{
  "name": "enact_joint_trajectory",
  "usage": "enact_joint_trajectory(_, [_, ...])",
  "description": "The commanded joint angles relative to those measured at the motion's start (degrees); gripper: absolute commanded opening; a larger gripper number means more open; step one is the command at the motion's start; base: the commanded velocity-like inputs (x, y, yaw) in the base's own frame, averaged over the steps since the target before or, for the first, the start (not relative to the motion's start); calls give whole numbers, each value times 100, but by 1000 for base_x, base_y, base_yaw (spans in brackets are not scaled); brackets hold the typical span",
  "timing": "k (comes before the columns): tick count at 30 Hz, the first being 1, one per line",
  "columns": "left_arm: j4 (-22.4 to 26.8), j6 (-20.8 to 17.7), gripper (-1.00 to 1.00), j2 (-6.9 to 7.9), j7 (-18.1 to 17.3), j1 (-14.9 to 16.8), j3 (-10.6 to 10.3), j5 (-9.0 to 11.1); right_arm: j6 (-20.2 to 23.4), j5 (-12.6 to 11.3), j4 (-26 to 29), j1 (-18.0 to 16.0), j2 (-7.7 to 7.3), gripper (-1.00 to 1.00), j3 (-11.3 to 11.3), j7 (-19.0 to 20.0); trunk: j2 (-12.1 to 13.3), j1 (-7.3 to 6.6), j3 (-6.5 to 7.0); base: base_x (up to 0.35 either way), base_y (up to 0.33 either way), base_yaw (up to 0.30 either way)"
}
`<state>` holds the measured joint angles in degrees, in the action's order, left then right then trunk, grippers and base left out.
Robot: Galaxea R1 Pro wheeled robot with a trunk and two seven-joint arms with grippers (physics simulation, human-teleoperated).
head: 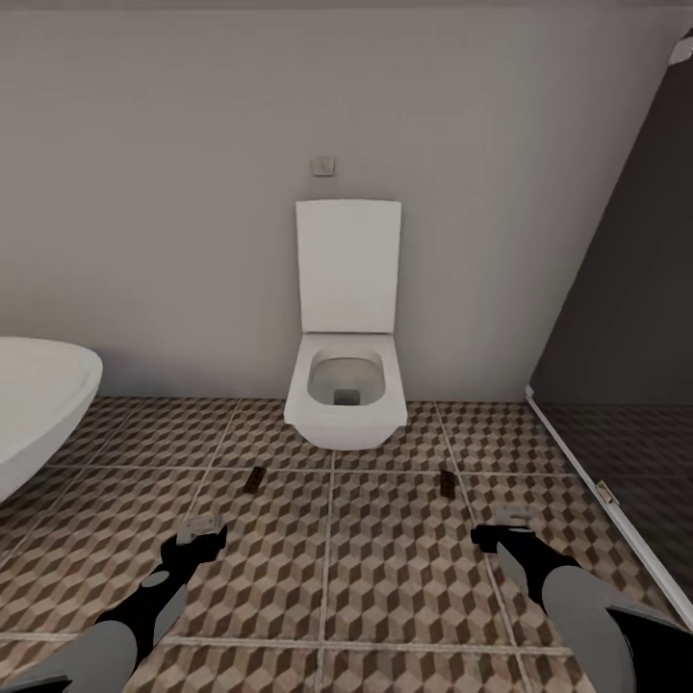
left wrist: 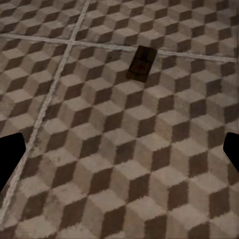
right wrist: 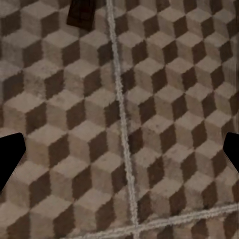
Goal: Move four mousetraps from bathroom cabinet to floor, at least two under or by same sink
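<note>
Mousetraps [head: 253, 479] [head: 447, 483] lie on the bathroom floor [head: 404, 577] before the toilet [head: 346, 385], apparently just released, since left gripper [head: 200, 528] and right gripper [head: 511, 521] hover spread and empty.

Two mousetraps [head: 254, 478] [head: 447, 483] on the bathroom floor [head: 385, 577] — before the toilet [head: 346, 385].
</note>
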<state>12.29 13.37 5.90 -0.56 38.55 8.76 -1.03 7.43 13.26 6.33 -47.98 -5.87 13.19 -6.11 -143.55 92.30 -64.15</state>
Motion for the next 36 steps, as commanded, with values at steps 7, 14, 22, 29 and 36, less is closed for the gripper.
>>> enact_joint_trajectory(7, [-7,21,100,-8,-10,4,27,-11,31,61,8,-1,-7,100,44,-4,8,-19,151,0,0,0])
enact_joint_trajectory(14, [-7,24,100,-4,-21,4,27,-11,31,48,8,-1,-3,100,48,-7,17,-37,306,0,0,0])
enact_joint_trajectory(22, [-15,25,100,7,-38,4,36,3,17,-10,5,-1,-2,100,65,-12,28,-58,484,0,0,0])
enact_joint_trajectory(29, [-37,25,100,10,-53,4,44,61,-29,-22,-18,63,-2,100,69,-13,231,-172,618,0,0,0])
enact_joint_trajectory(36, [-163,35,100,21,-63,2,37,231,-58,3,-258,59,-14,100,66,-13,512,-326,743,0,0,0])
